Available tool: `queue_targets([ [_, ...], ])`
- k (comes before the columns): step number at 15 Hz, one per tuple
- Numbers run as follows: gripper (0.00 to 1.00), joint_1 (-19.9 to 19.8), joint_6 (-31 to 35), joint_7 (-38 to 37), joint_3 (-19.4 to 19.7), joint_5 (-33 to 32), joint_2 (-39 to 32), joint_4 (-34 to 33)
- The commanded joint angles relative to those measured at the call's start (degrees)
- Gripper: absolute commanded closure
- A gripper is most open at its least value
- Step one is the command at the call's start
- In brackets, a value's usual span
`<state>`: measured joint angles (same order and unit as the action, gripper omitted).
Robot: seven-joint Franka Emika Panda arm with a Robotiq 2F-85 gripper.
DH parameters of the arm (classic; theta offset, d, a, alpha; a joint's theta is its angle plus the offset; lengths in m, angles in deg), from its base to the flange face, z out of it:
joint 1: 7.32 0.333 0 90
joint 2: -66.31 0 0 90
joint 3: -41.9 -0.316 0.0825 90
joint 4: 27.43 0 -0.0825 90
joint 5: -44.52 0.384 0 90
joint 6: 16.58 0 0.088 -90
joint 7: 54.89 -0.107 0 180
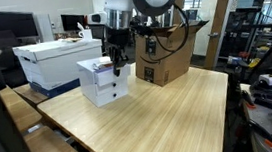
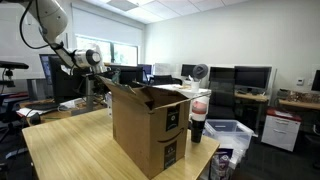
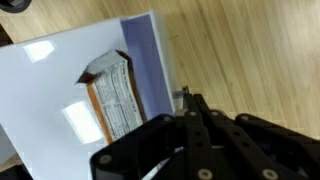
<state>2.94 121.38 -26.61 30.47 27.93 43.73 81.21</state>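
The open cardboard carton fills the foreground in an exterior view, standing by a far corner of the bench. From that side it hides the small white box. A dark bottle stands just beside it, which no other view shows.

From across the room, the white box sits near the bench's left edge, just beside the carton. The pincer hangs over the box's top right corner, at or just above it.

Only the wrist view looks into the box. Its top drawer is partly open, showing a purple inner wall and a printed snack wrapper. The pincer's black links crowd the lower frame, and it is clenched.
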Motion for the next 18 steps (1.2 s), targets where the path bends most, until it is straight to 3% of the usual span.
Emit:
queue_targets([
  [1,0.95,1.2,1.2,-3.3,1.4,-2.7,-1.0,-1.1],
  [7,0.95,3.1,1.5,-9.5,3.8,-8.0,-1.9,-1.8],
  [18,0.95,3.4,2.1,-12.2,5.0,-8.6,-3.3,-4.9],
])
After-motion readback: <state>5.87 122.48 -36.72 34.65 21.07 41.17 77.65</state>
